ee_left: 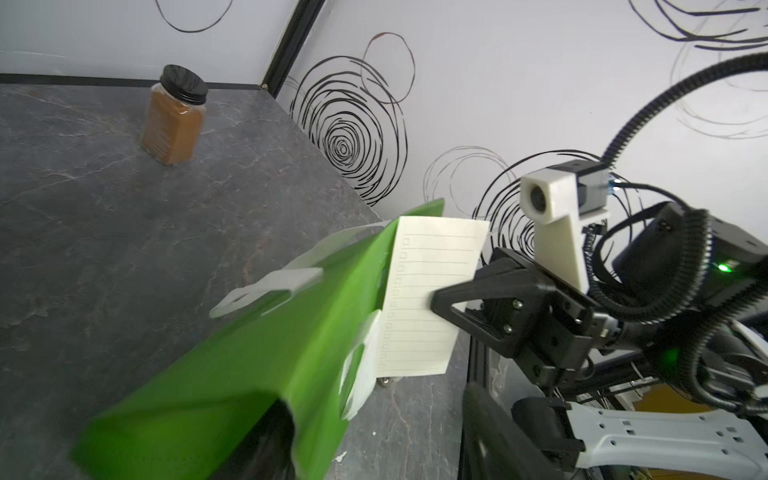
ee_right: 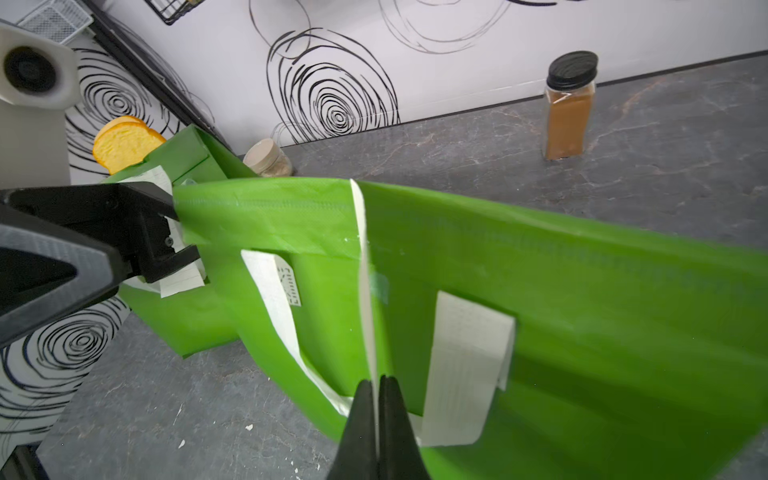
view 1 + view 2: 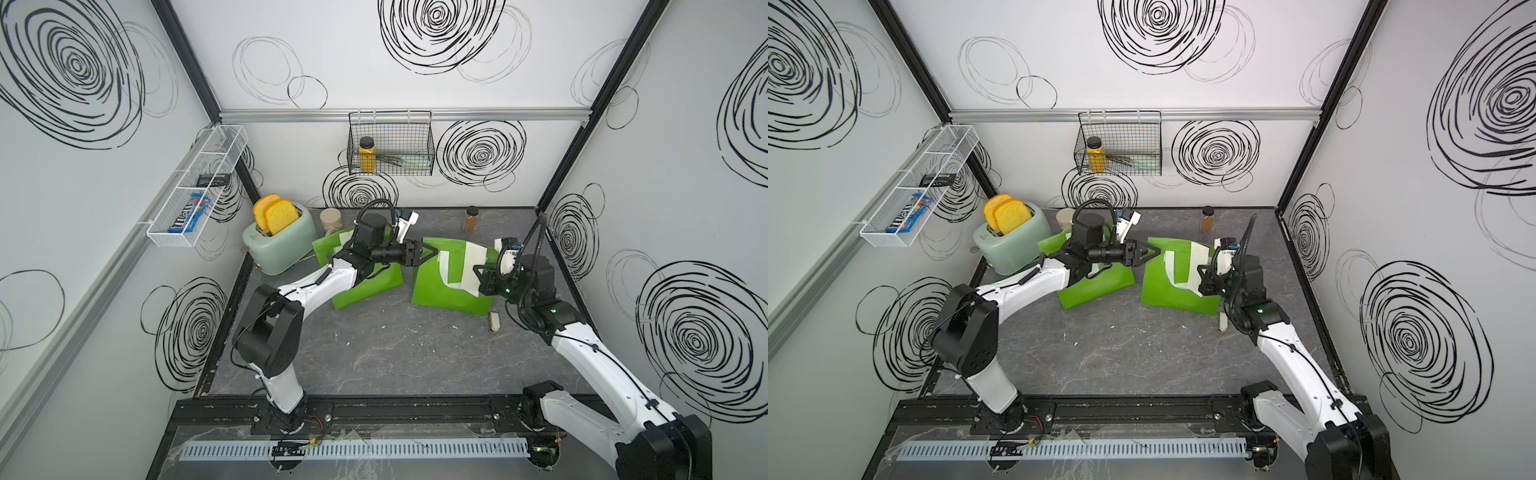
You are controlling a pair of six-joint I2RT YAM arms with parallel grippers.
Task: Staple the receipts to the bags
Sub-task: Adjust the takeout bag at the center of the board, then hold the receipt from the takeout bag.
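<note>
Part of the left bright green flat fabric tote bag point(image 3: 368, 291) is hidden beneath the left arm. The long white lined paper receipt point(image 2: 187, 282) lying on it shows only in scraps behind the left gripper point(image 3: 432, 252). That claw's black jaws stand partly apart, astride the far left corner of the right bright green flat fabric tote bag point(image 3: 432, 295). Whether its fingers point(image 2: 141, 224) press the cloth I cannot tell, since the left wrist view blurs there. The right gripper point(image 2: 376, 399) is pinched tight on the second white lined paper receipt point(image 1: 428, 291), which lies over the right part of the right bag, near its white strap handles point(image 3: 446, 266) (edge-on in the right wrist view, a mere thin line). A small beige block point(image 3: 493, 322) on the table just beside that bag's near right corner is too small to identify. The right bag's right edge lies well clear of the right wall, under the right arm. A narrow wedge of the dark grey marbled tabletop point(image 3: 395, 353) parts the two bags. The mint-green toaster point(image 3: 286, 245) with yellow toast slices stands just beside the left bag's far left corner. The brown spice jar with a black lid point(image 3: 471, 219) stands apart near the far wall. Nearer, a broad stretch of tabletop runs to the black base rail point(image 3: 415, 411).
</note>
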